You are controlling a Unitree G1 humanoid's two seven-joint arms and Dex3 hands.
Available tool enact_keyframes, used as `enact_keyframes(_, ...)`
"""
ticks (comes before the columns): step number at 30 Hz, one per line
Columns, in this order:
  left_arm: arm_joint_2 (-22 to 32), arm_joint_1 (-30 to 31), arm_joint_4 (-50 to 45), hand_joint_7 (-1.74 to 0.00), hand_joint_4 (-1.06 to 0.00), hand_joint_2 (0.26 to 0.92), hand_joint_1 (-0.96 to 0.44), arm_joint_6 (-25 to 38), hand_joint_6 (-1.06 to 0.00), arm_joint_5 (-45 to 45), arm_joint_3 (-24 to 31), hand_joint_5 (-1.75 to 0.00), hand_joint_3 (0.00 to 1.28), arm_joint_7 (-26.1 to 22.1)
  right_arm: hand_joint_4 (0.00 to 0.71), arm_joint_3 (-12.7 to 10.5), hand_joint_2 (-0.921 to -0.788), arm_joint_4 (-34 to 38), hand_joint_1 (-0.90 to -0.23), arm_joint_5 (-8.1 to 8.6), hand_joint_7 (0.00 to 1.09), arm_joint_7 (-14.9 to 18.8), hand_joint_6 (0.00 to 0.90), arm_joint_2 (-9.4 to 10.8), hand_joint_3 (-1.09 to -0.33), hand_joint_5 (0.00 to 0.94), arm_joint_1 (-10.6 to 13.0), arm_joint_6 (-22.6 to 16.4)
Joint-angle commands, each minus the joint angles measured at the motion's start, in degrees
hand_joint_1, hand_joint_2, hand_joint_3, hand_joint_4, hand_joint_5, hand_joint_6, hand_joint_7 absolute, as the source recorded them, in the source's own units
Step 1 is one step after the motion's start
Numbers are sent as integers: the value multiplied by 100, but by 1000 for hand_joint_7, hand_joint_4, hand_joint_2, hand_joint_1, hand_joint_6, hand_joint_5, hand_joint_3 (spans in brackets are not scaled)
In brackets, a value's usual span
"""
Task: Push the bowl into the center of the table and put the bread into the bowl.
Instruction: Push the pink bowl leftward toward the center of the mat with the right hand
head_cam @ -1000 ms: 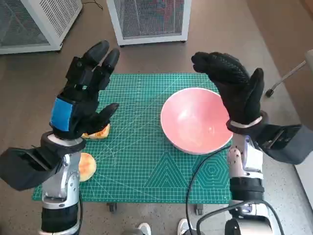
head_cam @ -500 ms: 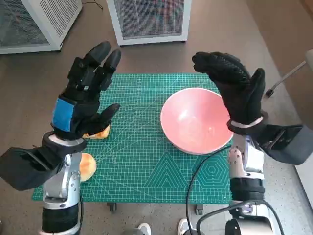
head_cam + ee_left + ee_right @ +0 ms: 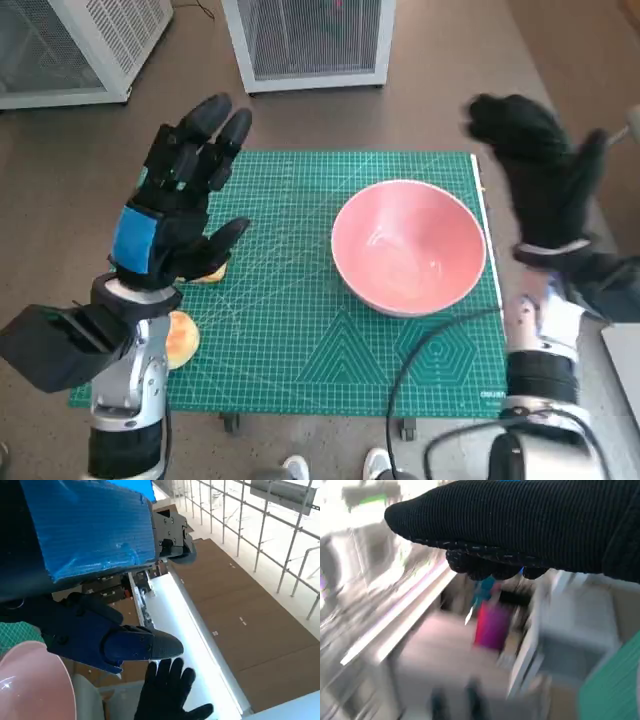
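- On the green cutting mat (image 3: 290,330) with its pale printed grid, covering the small table, sits a round pink bowl (image 3: 408,247), toward the mat's right side and upright.
- Fine white print runs along the mat's near right corner in the head view, too small to read; no other writing or brand can be made out.
- 2 pieces of golden-brown bread lie near the mat's left edge: 1 rounded bun (image 3: 180,340) just beside the left forearm, partly covered by it, and 1 further piece (image 3: 208,272) mostly hidden under the left hand, only a sliver showing.
- Black left hand with blue tape over its back (image 3: 175,205) is raised above the mat's left part with its fingers spread and holding nothing; its thumb reaches out toward the bowl.
- Right hand in the black knitted glove (image 3: 540,175) is lifted beyond the mat's right edge, apart from the bowl, its fingers apart and empty (motion blur softens its outline).
- Left wrist view shows the pink bowl's rim cut off at the picture's corner, and the gloved right hand only partly in frame.
- Right wrist view is heavily blurred: a magenta shape and pale furniture cannot be identified.
- 2 white mesh-sided cabinets (image 3: 310,40) stand on the brown floor beyond the table, both cut off by the picture's edge.
- A black cable (image 3: 410,365) crosses the mat's near right part.
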Motion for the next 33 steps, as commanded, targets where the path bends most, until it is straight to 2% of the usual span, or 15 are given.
enact_keyframes(1,-32,49,-87,-523,-249,921,-606,-57,-97,0,33,0,319,41,223,-257,-921,1269,-628,-281,0,-766,368,-366,-600,3,-208,-169)
enact_keyframes(7,-67,81,-72,-524,-249,921,-607,-102,-97,34,16,0,319,70,223,-516,-921,2095,-630,-224,4,-1004,371,-573,-573,2,-331,152)
enact_keyframes(12,-77,85,-54,-526,-248,921,-590,-149,-97,89,-2,0,320,95,216,-675,-921,2411,-607,-238,4,-1142,373,-615,-580,0,-295,473)
enact_keyframes(17,-58,89,-40,-527,-248,921,-583,-179,-96,100,14,0,322,86,208,-630,-921,2494,-592,-421,4,-1375,374,-526,-607,0,-161,587)
enact_keyframes(25,-18,99,-28,-528,-246,921,-610,-179,-91,64,44,0,323,33,188,-447,-921,2590,-548,-830,0,-1757,351,-385,-727,0,-2,789)
enact_keyframes(33,16,162,-131,-530,-243,921,-585,-79,-89,18,78,0,324,41,175,-455,-921,2616,-551,-927,1,-1837,348,-78,-754,0,82,1046)
